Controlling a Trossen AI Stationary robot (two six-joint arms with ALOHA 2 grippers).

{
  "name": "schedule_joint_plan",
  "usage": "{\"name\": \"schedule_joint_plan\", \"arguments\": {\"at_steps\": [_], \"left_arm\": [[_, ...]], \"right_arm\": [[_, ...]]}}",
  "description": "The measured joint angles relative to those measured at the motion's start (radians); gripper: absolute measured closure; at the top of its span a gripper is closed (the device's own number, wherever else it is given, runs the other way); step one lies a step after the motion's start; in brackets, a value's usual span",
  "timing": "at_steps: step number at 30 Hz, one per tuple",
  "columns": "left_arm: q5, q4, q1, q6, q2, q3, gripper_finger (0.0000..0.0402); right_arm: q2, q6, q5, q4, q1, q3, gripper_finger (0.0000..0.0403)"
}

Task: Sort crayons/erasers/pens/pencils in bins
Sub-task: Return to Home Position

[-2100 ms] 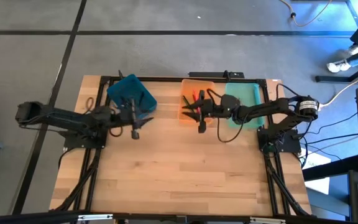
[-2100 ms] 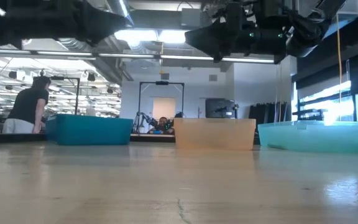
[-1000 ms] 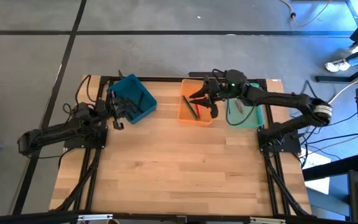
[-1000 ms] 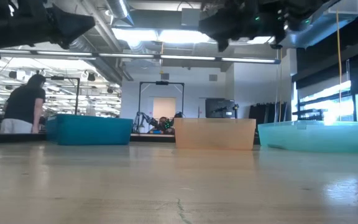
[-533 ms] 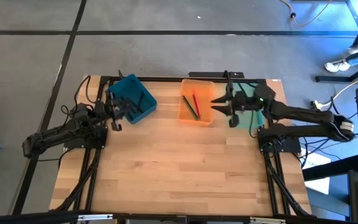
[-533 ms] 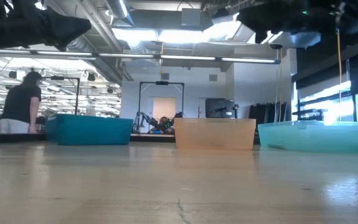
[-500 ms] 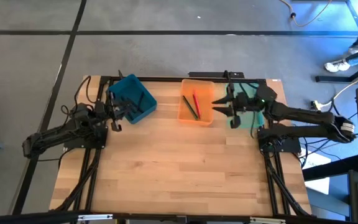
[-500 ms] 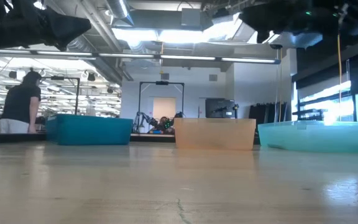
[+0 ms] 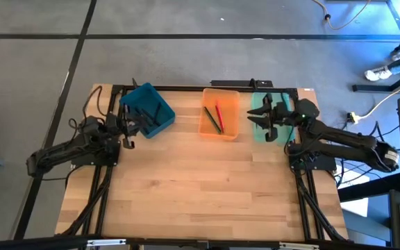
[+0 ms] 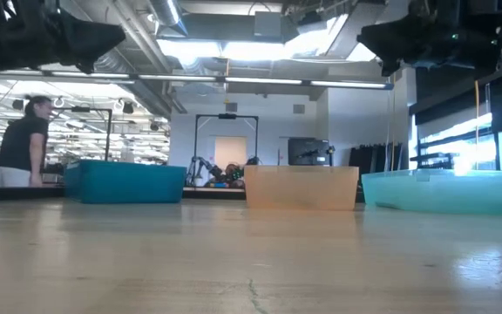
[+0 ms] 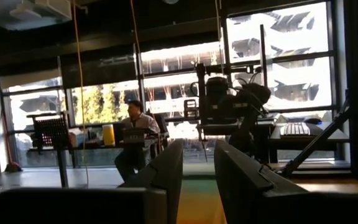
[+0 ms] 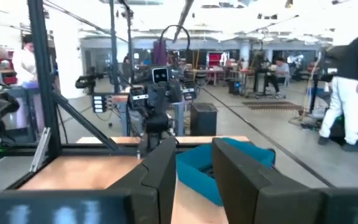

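Three bins stand along the table's far side: the teal bin (image 9: pixel 146 110), the orange bin (image 9: pixel 219 113) and the mint bin (image 9: pixel 278 104). A red stick (image 9: pixel 219 111) and a dark green stick (image 9: pixel 212 119) lie on the orange bin's floor. My right gripper (image 9: pixel 257 119) hangs above the mint bin's left part and points toward the table's left; in the right wrist view it (image 12: pixel 194 149) is open with nothing between the fingers. My left gripper (image 9: pixel 126 132) hovers just left of the teal bin, open and holding nothing (image 11: pixel 197 149). Other dark sticks lie in the teal bin.
Bare wooden table top (image 9: pixel 200 180) stretches from the bins to the near edge. A black metal frame (image 9: pixel 186 88) runs behind the bins. In the low view the bins stand side by side (image 10: pixel 301 187). A person (image 10: pixel 20 144) is in the room beyond.
My right gripper has drawn back from above the orange bin toward the table's right edge and now hangs over the mint bin, the arm folding in. The two sticks stay in the orange bin.
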Motion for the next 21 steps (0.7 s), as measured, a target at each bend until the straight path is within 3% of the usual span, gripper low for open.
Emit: {"name": "schedule_joint_plan", "arguments": {"at_steps": [9, 21], "left_arm": [[0.014, -0.071, 0.000, -0.001, -0.036, 0.010, 0.0317], [0.019, -0.086, 0.000, 0.001, -0.037, 0.034, 0.0317]], "right_arm": [[-0.121, 0.080, -0.158, -0.089, -0.096, -0.001, 0.0296], [-0.388, 0.076, -0.161, -0.443, -0.128, -0.001, 0.0296]]}}
